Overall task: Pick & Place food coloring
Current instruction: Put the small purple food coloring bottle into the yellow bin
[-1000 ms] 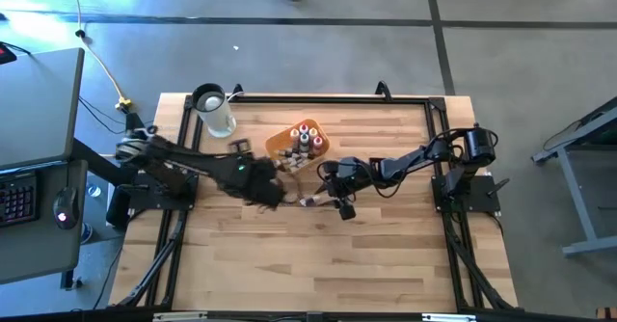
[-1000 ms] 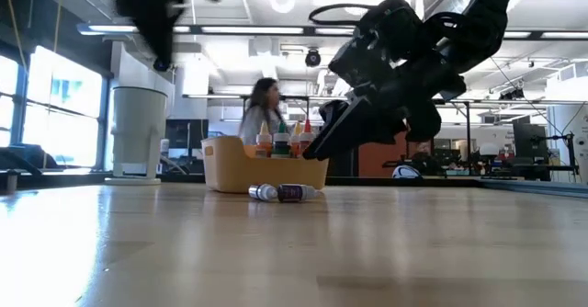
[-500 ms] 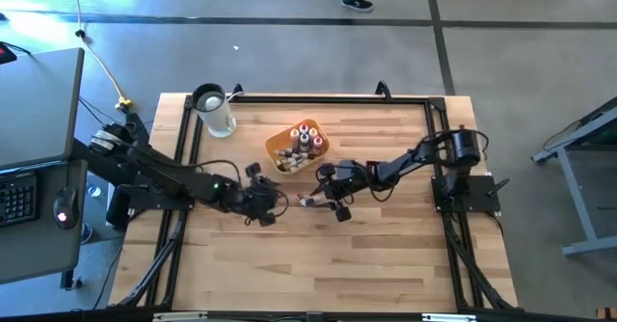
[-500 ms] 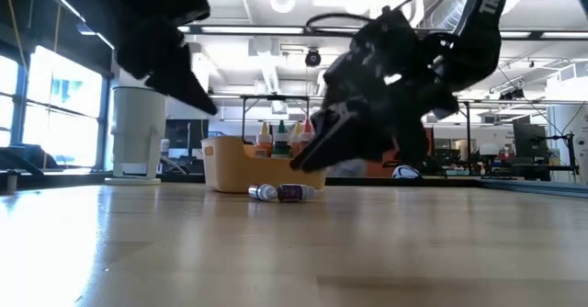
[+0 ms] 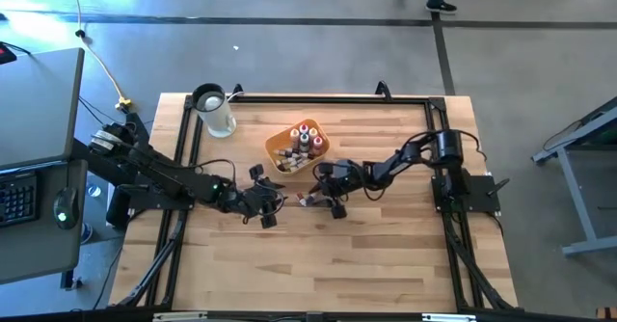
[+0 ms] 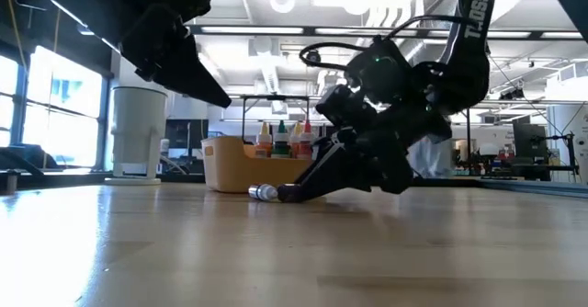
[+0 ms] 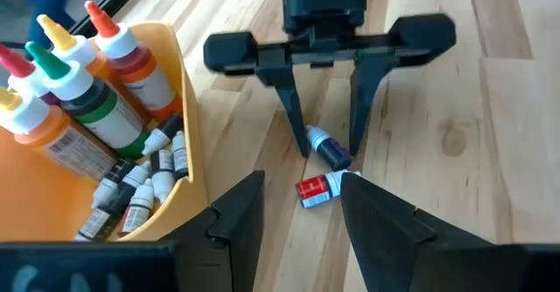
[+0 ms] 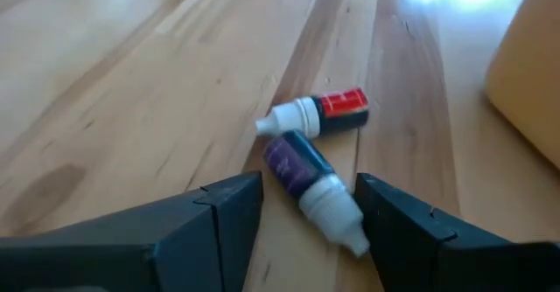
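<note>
Two small food coloring bottles lie on their sides on the table: a dark purple one [image 8: 297, 168] with a pale cap and a red one [image 8: 331, 106]. My right gripper [image 8: 308, 187] is open and down at the table, one finger on each side of the purple bottle [image 7: 331, 151]. My left gripper [image 7: 302, 182] is open, above the table to the left of both bottles [image 5: 308, 202], pointing at them. More food coloring [image 7: 96, 117] stands and lies in the yellow-orange tray [image 5: 277, 146].
The tray's wall [image 7: 188, 174] is just beyond the two bottles. A white jug [image 5: 216, 112] stands near the far left corner. Black frame rails [image 5: 328, 97] run along the table's far and side edges. Bare wood [image 5: 318, 264] lies toward the near edge.
My left gripper has drawn back from the tray toward the near edge and come lower. My right gripper has gone down to the table and a little left, so that its fingers now straddle the purple bottle. Both bottles have stayed where they were.
</note>
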Motion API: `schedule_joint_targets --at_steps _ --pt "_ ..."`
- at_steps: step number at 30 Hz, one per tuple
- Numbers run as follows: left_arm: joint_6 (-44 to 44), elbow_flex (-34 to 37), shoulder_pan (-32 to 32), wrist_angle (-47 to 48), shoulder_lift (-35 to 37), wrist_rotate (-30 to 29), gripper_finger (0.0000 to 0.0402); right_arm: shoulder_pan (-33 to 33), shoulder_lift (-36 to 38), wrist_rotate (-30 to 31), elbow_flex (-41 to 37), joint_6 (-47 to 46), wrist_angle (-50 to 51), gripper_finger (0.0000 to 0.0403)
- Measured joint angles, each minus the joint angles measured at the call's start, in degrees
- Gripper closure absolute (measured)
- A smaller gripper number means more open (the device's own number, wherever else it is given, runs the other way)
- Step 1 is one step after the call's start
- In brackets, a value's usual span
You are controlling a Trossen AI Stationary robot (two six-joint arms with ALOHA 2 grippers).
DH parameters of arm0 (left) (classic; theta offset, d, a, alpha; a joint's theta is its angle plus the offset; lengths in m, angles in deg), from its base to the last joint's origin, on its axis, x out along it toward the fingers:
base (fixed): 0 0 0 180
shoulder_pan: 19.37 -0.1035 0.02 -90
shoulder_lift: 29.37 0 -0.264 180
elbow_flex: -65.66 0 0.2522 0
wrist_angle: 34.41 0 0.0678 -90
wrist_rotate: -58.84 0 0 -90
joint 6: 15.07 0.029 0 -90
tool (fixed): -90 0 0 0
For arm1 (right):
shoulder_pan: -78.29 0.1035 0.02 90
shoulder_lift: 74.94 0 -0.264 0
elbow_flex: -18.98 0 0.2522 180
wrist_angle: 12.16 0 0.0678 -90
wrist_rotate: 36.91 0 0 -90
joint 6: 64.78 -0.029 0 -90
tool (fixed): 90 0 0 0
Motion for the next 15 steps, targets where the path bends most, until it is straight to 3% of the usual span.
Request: schedule_joint_targets --at_steps 6,15 --pt "0.03 -0.01 0.00 1.17 -0.02 -0.07 0.0252 0.05 -2.11 -0.41 0.04 1.67 -2.29 0.0233" --pt "0.01 0.00 -0.02 2.98 -0.02 -0.07 0.0252 0.09 -2.24 -2.22 -0.10 1.72 -2.93 0.0305"
